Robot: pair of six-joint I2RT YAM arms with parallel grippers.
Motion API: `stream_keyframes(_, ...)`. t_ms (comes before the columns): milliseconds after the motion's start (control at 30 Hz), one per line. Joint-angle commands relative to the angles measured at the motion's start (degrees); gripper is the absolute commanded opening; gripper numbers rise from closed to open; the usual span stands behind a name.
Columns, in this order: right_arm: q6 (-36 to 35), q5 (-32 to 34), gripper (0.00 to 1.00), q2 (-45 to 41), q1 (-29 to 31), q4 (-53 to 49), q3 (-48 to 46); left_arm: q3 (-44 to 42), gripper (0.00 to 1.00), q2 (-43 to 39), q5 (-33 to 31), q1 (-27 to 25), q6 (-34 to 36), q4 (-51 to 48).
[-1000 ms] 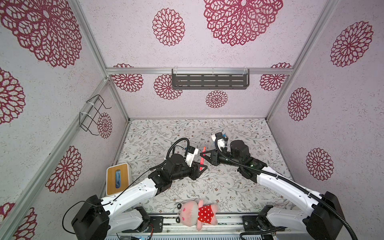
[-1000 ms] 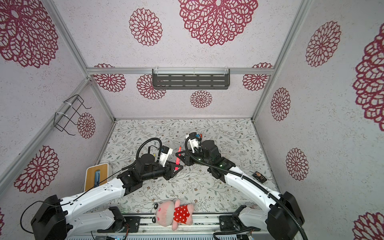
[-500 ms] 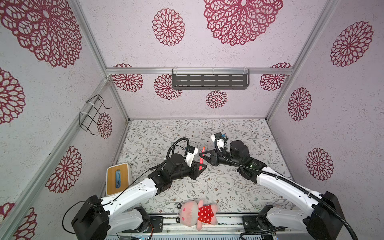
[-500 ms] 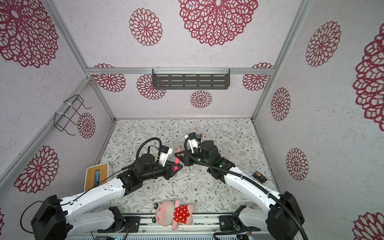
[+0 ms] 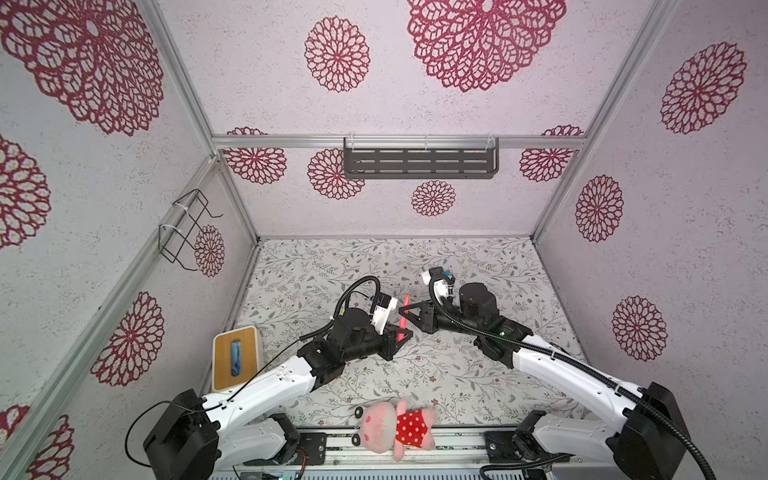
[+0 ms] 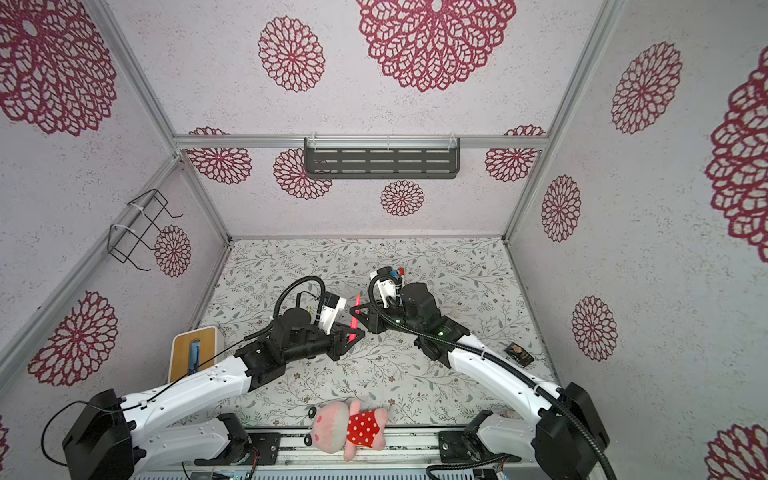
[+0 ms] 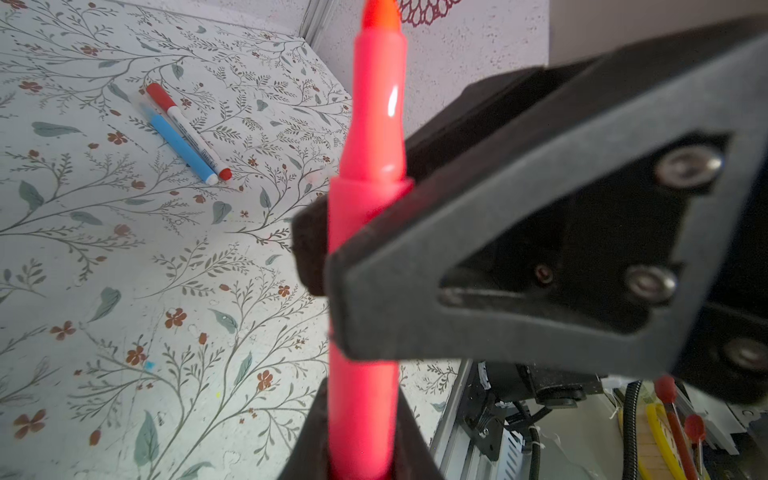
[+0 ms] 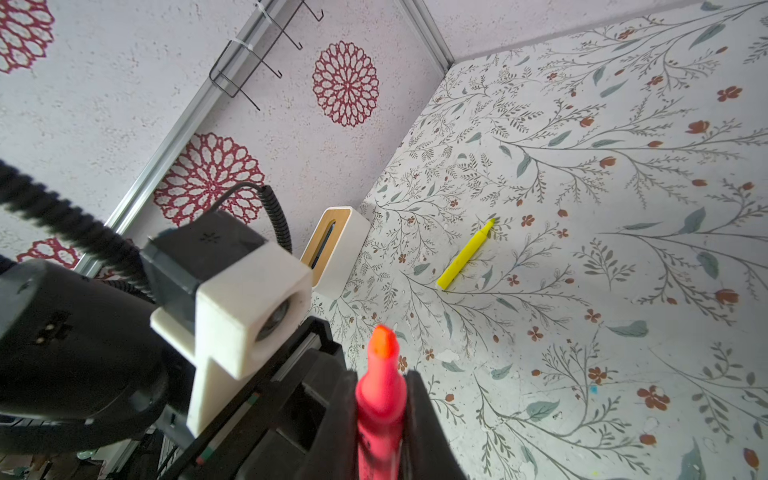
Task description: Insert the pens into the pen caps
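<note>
Together, left end effector (image 5: 401,333), right end effector (image 5: 404,311) clamping pink pen (image 7: 372,124), yellow pen (image 8: 465,255) clearest in right wrist view

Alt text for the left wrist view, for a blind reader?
An uncapped pink-red pen dominates, gripped mid-barrel by the right gripper and at its base by the left gripper. Behind lie a blue pen and a white-barrelled pen, side by side.
</note>
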Motion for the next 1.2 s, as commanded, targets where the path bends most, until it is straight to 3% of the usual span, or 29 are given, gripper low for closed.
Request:
stream_keyframes(0,-0.1,3.2,0.09,-3.0,0.1,0.0,-0.7,0.6,0.0,-1.7,-3.3,-0.1,-0.1,-0.6)
stream_keyframes(133,2.2,4.1,0.09,-3.5,0.2,2.9,-2.6,0.3,0.07,-2.5,-3.9,-0.1,-0.4,-0.5)
stream_keyframes(600,5.8,6.1,0.09,-4.9,0.1,8.6,-6.6,-0.6,0.09,-3.3,-3.5,0.2,-0.8,0.8)
stream_keyframes(833,6.6,7.8,0.09,-5.1,0.1,8.8,-7.3,-0.9,0.0,-3.5,-4.1,0.4,-0.5,1.1)
stream_keyframes(967,6.5,8.3,0.2,-5.0,0.1,7.9,-6.5,-1.1,0.0,-3.4,-4.7,0.8,-0.5,0.8)
stream_keyframes(1167,2.8,10.9,0.51,-5.9,-0.1,0.4,-1.9,-1.8,0.0,-3.6,-6.0,1.3,-0.5,0.2)
